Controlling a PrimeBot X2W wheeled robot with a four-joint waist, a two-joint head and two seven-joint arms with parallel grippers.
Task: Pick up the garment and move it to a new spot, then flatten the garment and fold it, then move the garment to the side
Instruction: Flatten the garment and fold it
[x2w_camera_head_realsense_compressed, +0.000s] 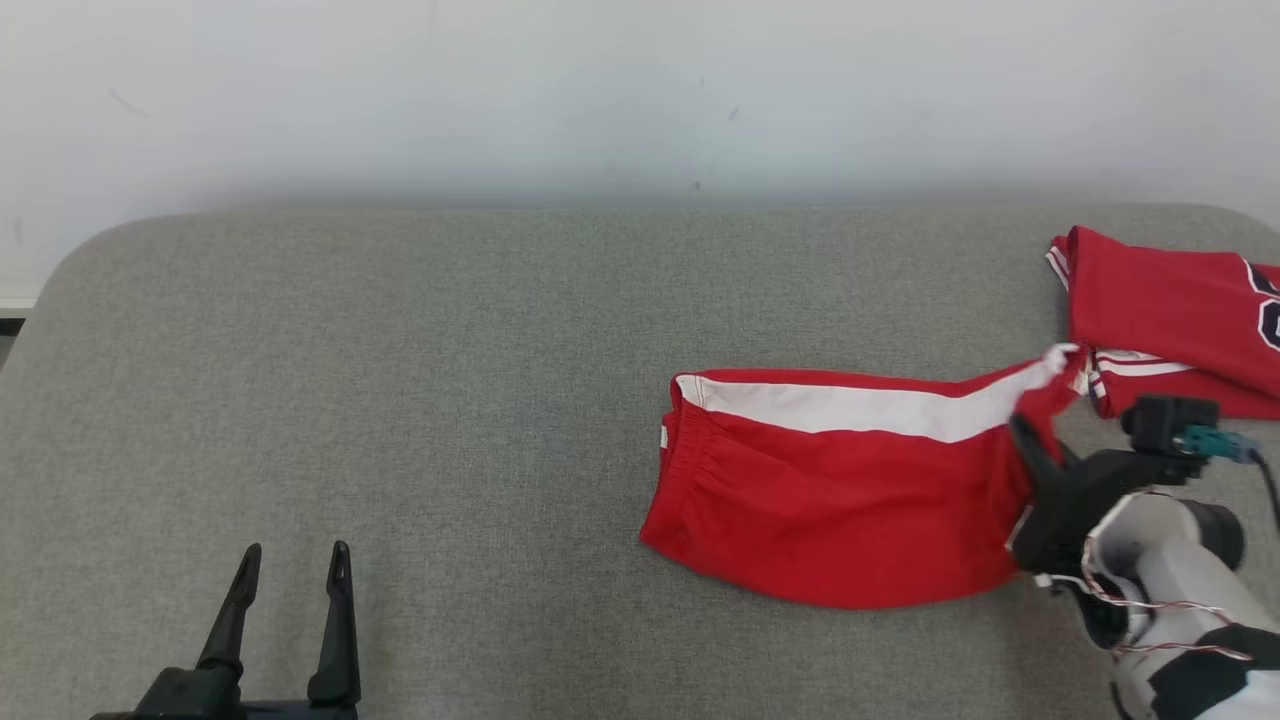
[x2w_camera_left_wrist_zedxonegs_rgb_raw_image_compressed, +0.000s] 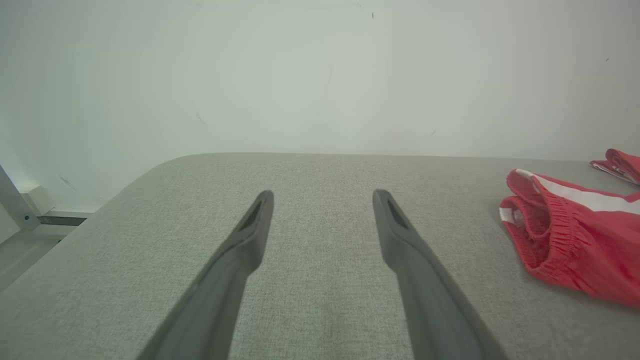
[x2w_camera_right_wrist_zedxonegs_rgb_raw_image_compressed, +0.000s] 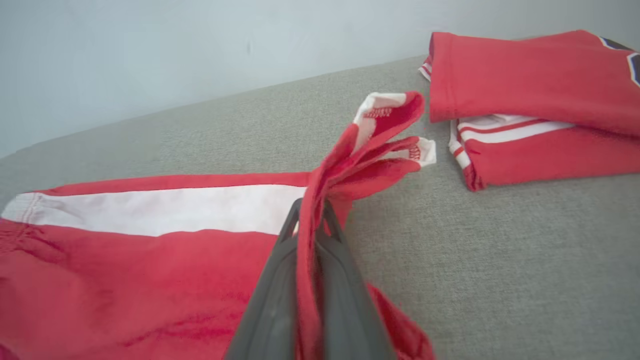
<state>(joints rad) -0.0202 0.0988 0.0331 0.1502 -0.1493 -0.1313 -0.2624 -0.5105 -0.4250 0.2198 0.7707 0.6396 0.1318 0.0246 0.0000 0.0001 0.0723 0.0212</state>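
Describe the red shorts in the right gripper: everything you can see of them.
The red shorts are thin cloth with a white side stripe along the far edge and a gathered elastic waistband at their left end. They lie mostly flat on the grey fabric surface. The right gripper, shut, pinches the leg-hem end, bunching it so hem corners stick up beyond it, close to a stack of folded red garments but seemingly apart.

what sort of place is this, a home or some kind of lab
Likely a lab or test bench for cloth folding, not a home: a bare pale wall, a grey fabric-covered table, red shorts pinched in the robot's right hand, and a folded red stack beside them.
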